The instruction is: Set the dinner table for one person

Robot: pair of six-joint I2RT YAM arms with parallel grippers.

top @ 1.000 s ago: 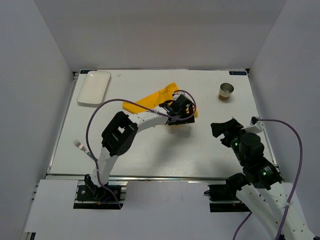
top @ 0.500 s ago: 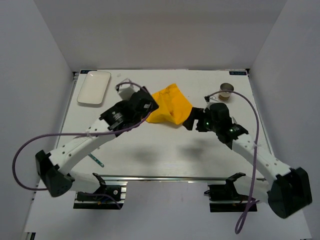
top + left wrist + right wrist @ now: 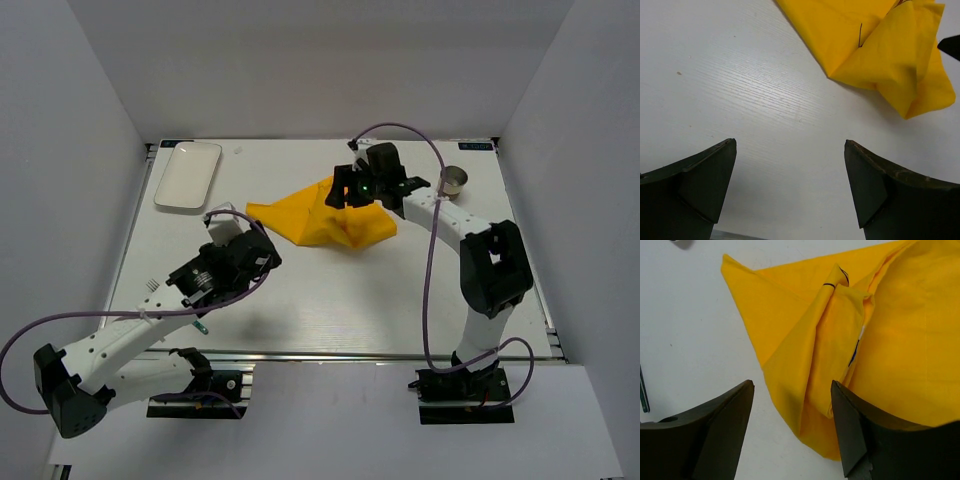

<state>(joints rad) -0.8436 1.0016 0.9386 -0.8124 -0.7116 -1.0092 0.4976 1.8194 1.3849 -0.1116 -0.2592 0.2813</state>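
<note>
Dinner table [image 3: 350, 300] shows white between yellow mat [image 3: 310, 215] and near rail [image 3: 330, 352].

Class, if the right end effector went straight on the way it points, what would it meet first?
Most likely the yellow cloth, lying straight ahead of the right end effector, between its open fingers; distance unclear.

One dinner table [image 3: 330, 290] is showing, and four loose things are lying on it: one yellow cloth [image 3: 315, 222], one white plate [image 3: 187, 174], one small metal cup [image 3: 454, 181] and one fork [image 3: 151, 286], which is partly hidden. Two robot arms are reaching over the tabletop, the left arm [image 3: 140, 335] and the right arm [image 3: 487, 265]. Two purple cables are trailing, the left cable [image 3: 70, 317] and the right cable [image 3: 430, 290], one per arm
</note>
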